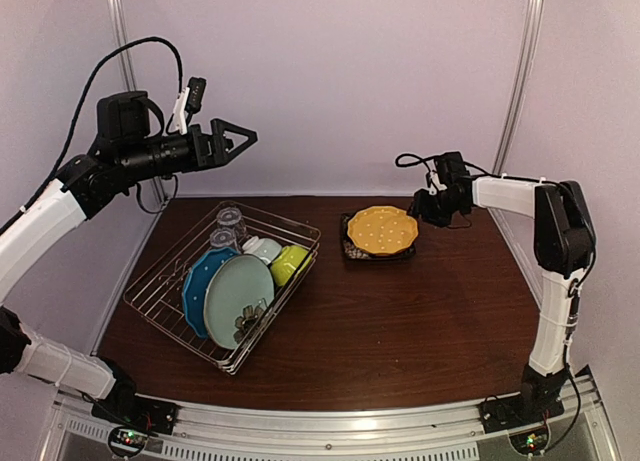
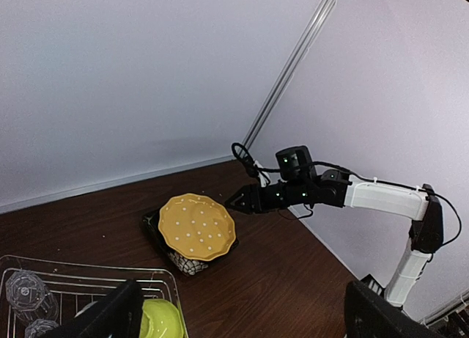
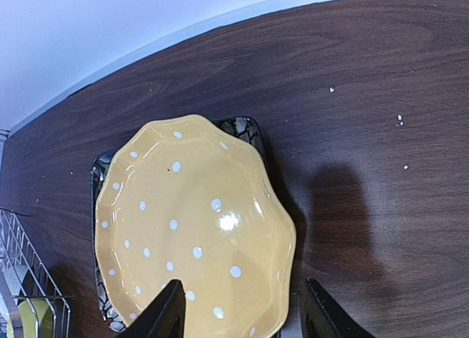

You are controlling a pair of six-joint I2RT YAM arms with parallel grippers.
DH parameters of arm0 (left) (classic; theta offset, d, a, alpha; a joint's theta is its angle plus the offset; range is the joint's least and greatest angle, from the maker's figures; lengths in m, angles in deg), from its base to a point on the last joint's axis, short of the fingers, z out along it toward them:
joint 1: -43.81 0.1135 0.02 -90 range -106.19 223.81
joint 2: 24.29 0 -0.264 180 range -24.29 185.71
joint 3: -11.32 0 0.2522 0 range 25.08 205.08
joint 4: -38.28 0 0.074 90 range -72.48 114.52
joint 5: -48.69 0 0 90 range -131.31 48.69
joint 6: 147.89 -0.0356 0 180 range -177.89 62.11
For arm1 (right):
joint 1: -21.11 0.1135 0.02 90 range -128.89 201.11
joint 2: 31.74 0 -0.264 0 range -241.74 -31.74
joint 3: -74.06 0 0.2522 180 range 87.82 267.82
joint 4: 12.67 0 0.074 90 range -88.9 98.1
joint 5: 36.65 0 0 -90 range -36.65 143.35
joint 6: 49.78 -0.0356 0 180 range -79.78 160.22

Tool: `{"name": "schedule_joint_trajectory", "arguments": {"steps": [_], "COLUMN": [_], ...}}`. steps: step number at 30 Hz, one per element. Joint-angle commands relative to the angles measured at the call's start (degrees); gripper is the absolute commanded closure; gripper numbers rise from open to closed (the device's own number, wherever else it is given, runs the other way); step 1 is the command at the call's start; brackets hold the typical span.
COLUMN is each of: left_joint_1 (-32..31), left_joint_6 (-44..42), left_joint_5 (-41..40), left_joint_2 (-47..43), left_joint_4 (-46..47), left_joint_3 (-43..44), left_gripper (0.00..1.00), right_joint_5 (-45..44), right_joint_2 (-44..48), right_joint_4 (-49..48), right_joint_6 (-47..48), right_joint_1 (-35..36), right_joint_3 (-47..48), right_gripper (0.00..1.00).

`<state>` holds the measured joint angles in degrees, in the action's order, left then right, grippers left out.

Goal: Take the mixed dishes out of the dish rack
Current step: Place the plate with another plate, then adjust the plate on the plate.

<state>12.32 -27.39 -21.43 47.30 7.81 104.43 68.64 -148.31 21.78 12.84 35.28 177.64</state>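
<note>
The dish rack stands at the left of the table. It holds the blue dotted plate, the pale teal plate, the lime-green bowl, the small pale bowl and two clear glasses. The orange-yellow dotted plate lies on the dark patterned plate on the table right of the rack. My right gripper is open and empty, its fingers either side of the yellow plate's right rim. My left gripper is open and empty, raised high above the rack.
The brown table ends at white walls behind and on both sides. A metal rail runs along the near edge. In the left wrist view the rack's corner, a glass and the lime bowl show.
</note>
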Motion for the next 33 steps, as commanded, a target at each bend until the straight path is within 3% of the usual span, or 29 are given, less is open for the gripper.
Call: {"name": "schedule_joint_trajectory", "arguments": {"steps": [1,10,33], "left_joint_1": [0.28,0.28,0.29], "left_joint_6": [-0.53,-0.7,-1.28], "left_joint_5": [0.51,0.35,-0.99], "left_joint_2": [-0.41,-0.39,-0.83], "left_joint_4": [2.21,1.94,1.02], "left_joint_3": [0.1,0.04,0.1], "left_gripper": [0.02,0.03,0.03], "right_joint_5": [-3.77,-2.92,5.74], "right_joint_2": [0.29,-2.23,-6.99], "right_joint_4": [3.49,3.73,-2.49], "right_joint_6": [2.37,3.37,-1.28], "right_joint_1": [0.22,0.21,-0.02], "right_joint_3": [2.01,1.84,1.12], "right_gripper": [0.46,0.52,0.86]}}
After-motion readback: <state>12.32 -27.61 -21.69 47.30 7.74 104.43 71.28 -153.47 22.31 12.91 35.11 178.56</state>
